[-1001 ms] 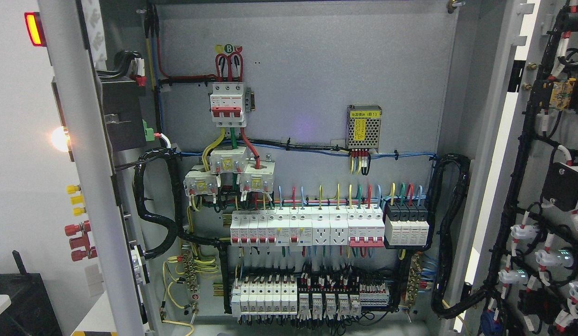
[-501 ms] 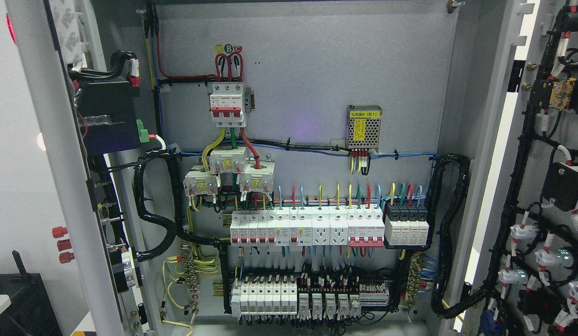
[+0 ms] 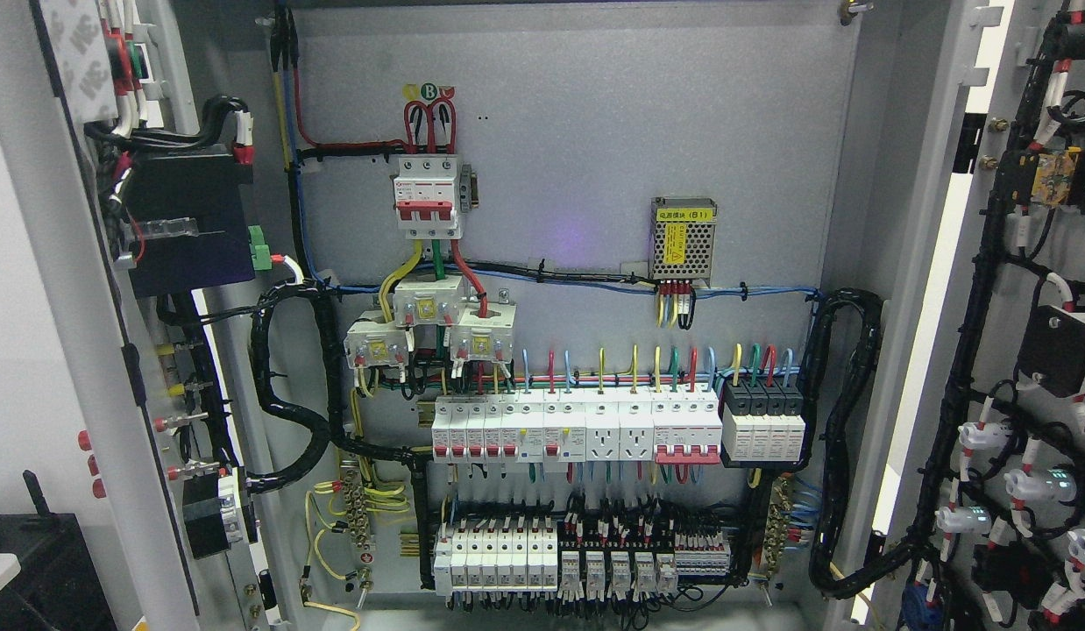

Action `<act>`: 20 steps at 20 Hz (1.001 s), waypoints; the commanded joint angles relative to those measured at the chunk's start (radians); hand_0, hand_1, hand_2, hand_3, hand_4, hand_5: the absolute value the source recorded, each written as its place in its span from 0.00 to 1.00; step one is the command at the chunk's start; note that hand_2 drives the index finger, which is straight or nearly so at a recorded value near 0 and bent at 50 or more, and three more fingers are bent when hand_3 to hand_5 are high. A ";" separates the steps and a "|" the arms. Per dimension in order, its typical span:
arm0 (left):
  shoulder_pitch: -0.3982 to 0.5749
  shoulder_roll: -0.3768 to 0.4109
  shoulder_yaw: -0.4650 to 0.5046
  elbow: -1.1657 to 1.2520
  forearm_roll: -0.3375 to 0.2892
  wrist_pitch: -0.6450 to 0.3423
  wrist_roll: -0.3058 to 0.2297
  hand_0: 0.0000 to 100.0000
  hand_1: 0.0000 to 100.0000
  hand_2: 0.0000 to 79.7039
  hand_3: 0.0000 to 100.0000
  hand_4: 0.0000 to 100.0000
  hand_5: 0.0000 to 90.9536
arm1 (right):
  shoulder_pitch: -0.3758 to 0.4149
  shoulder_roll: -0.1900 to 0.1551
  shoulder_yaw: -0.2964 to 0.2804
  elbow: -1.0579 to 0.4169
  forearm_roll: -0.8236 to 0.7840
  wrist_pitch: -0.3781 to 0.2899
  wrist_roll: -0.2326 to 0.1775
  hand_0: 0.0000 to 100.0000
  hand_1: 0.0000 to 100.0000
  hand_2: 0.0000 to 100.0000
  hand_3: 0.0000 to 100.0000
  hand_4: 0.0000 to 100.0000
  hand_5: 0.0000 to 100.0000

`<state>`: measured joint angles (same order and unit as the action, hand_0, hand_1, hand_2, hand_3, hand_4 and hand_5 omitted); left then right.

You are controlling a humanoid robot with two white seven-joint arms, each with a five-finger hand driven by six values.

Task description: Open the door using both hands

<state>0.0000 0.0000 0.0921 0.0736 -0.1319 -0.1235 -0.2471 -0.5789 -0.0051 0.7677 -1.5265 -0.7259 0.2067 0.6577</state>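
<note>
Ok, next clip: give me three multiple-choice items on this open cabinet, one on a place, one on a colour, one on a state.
1. Where is the small perforated metal box with the yellow label?
A. upper right of the back panel
B. cabinet floor
C. left door

2. What colour are the levers on the three-pole white breaker at top?
A. blue
B. red
C. green

3. How is the grey metal left door?
A. shut
B. swung open
C. removed

Answers: 1 A, it is mounted above the breaker rows; 2 B, the levers show red; 3 B, its wired inside faces the interior.
</note>
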 commanded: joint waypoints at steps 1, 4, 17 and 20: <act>0.008 0.008 0.000 0.000 0.000 0.001 0.000 0.00 0.00 0.00 0.00 0.04 0.00 | -0.007 0.027 0.024 0.008 0.035 0.000 -0.007 0.00 0.00 0.00 0.00 0.00 0.00; 0.008 0.008 0.000 0.000 0.000 0.001 0.000 0.00 0.00 0.00 0.00 0.04 0.00 | -0.012 0.033 0.032 0.009 0.039 0.000 -0.010 0.00 0.00 0.00 0.00 0.00 0.00; 0.008 0.008 0.000 0.000 0.000 0.001 0.000 0.00 0.00 0.00 0.00 0.04 0.00 | -0.013 0.071 0.051 0.011 0.081 0.016 -0.012 0.00 0.00 0.00 0.00 0.00 0.00; 0.008 0.008 0.000 0.000 0.000 0.001 0.000 0.00 0.00 0.00 0.00 0.04 0.00 | -0.013 0.082 0.059 0.012 0.089 0.016 -0.012 0.00 0.00 0.00 0.00 0.00 0.00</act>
<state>0.0000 0.0000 0.0921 0.0736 -0.1319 -0.1234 -0.2471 -0.5909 0.0438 0.8069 -1.5178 -0.6547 0.2208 0.6464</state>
